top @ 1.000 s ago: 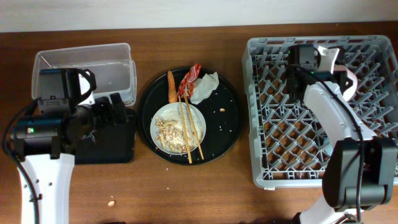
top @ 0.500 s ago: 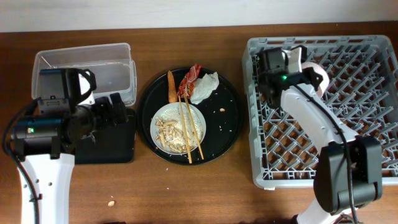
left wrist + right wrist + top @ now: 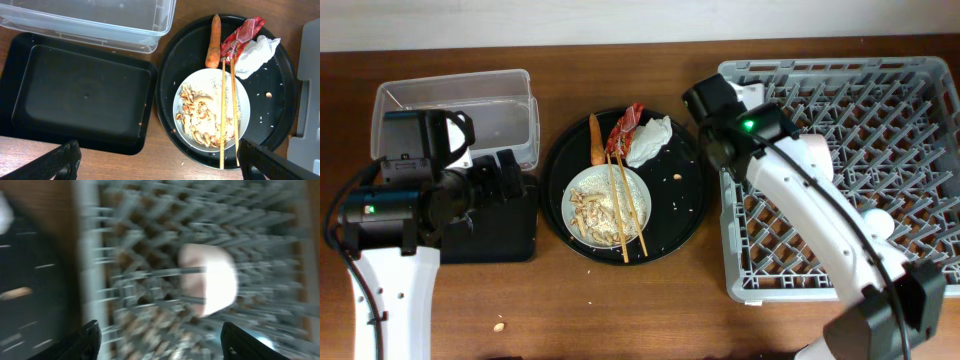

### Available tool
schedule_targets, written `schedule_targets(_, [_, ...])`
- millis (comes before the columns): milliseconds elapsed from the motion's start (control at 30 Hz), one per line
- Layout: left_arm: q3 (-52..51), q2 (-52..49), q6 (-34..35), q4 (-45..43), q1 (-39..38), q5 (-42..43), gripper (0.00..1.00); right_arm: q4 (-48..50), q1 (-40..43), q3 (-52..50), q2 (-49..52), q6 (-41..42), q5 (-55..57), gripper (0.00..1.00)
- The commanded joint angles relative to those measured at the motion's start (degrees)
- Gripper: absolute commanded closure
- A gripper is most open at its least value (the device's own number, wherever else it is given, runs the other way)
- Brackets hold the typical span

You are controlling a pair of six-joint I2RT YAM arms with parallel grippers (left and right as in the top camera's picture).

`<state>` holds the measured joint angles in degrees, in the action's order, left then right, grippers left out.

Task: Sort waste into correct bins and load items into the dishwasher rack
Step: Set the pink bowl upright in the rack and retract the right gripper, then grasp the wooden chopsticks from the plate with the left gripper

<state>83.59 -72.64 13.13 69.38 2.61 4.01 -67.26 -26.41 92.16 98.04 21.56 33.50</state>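
The pale plate [image 3: 582, 190] holds beige food scraps [image 3: 200, 112] and the wooden chopsticks [image 3: 625, 205] on a round black tray [image 3: 690, 200]. Beside it lie the carrot [image 3: 214, 37], red wrapper [image 3: 240, 37] and white napkin [image 3: 256, 52]. A white bowl [image 3: 817, 150] sits in the grey dishwasher rack [image 3: 920, 90], blurred in the right wrist view as bowl [image 3: 210, 280]. A small pale cup [image 3: 876, 222] lies deeper in the rack. My right gripper [image 3: 165, 340] is open and holds nothing, over the rack's left edge [image 3: 720, 150]. My left gripper [image 3: 170, 165] is open above the black bin [image 3: 80, 95].
The clear tub [image 3: 460, 100] stands behind the black rectangular bin [image 3: 505, 235] at the left. A crumb [image 3: 499, 325] lies on the wooden table near the front. Rice grains dot the round tray. My right arm crosses the rack diagonally.
My right gripper has opened, left the white bowl in the rack and swung left to the rack's left edge. The left arm has not moved.
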Motion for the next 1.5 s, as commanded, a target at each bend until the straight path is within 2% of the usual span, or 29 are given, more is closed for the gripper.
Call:
schedule_targets(0, [0.7, 0.3, 0.6, -0.1, 0.2, -0.4, 0.01, 0.0, -3.2, 1.1, -0.9, -0.1, -27.6, 0.35])
schedule_targets(67, [0.7, 0.3, 0.6, -0.1, 0.2, -0.4, 0.01, 1.4, -6.3, 1.1, -1.2, -3.7, -40.4, 0.36])
schedule_targets(133, [0.7, 0.3, 0.6, -0.1, 0.2, -0.4, 0.01, 3.4, -9.9, 1.1, -3.6, -5.3, -41.4, 0.35])
schedule_targets(167, [0.7, 0.3, 0.6, -0.1, 0.2, -0.4, 0.01, 3.3, -11.6, 1.2, -7.4, -5.7, -37.2, 0.27])
schedule_targets(233, [0.7, 0.3, 0.6, -0.1, 0.2, -0.4, 0.01, 3.4, -12.2, 1.2, -15.5, -5.7, -25.9, 0.56])
schedule_targets(267, [0.7, 0.3, 0.6, -0.1, 0.2, -0.4, 0.01, 2.9, -12.1, 1.2, -19.1, -5.7, -21.1, 0.02])
schedule_targets(400, [0.7, 0.3, 0.6, -0.1, 0.2, -0.4, 0.01, -1.4, -12.1, 1.2, -29.8, -6.4, -6.7, 0.02])
schedule_targets(500, [0.7, 0.3, 0.6, -0.1, 0.2, -0.4, 0.01, -11.5, -12.1, 1.2, -35.6, -6.3, -3.4, 0.02])
schedule_targets(567, [0.7, 0.3, 0.6, -0.1, 0.2, -0.4, 0.01, -12.0, -11.7, 0.6, -40.6, -6.3, -1.3, 0.02])
schedule_targets(633, [0.7, 0.3, 0.6, -0.1, 0.2, -0.4, 0.01, -5.5, -3.5, -4.2, -48.6, -7.2, -5.2, 0.02])
schedule_targets(667, [0.7, 0.3, 0.6, -0.1, 0.2, -0.4, 0.01, -0.3, 1.9, -8.4, -52.6, -11.0, -10.0, 0.02])
schedule_targets(733, [0.7, 0.3, 0.6, -0.1, 0.2, -0.4, 0.01, 11.0, 10.5, -20.0, -60.2, -20.5, -19.5, 0.02])
schedule_targets(800, [0.7, 0.3, 0.6, -0.1, 0.2, -0.4, 0.01, 18.8, 16.2, -32.3, -68.6, -22.6, -24.5, 0.02])
schedule_targets(933, [0.7, 0.3, 0.6, -0.1, 0.2, -0.4, 0.01, 29.4, 21.2, -58.8, -85.2, -22.6, -29.1, 0.02])
schedule_targets(1033, [0.7, 0.3, 0.6, -0.1, 0.2, -0.4, 0.01, 44.0, 22.1, -80.1, -98.0, -22.6, -33.4, 0.02])
schedule_targets(1067, [0.7, 0.3, 0.6, -0.1, 0.2, -0.4, 0.01, 49.5, 22.1, -84.3, -97.5, -22.6, -33.4, 0.02])
schedule_targets(1133, [0.7, 0.3, 0.6, -0.1, 0.2, -0.4, 0.01, 61.7, 22.1, -91.1, -97.9, -22.6, -34.3, 0.02])
schedule_targets(1167, [0.7, 0.3, 0.6, -0.1, 0.2, -0.4, 0.01, 63.4, 22.1, -91.8, -97.9, -22.6, -34.6, 0.02])
schedule_targets(1467, [0.7, 0.3, 0.6, -0.1, 0.2, -0.4, 0.01, 62.8, 22.0, -91.8, -97.7, -22.6, -34.4, 0.02])
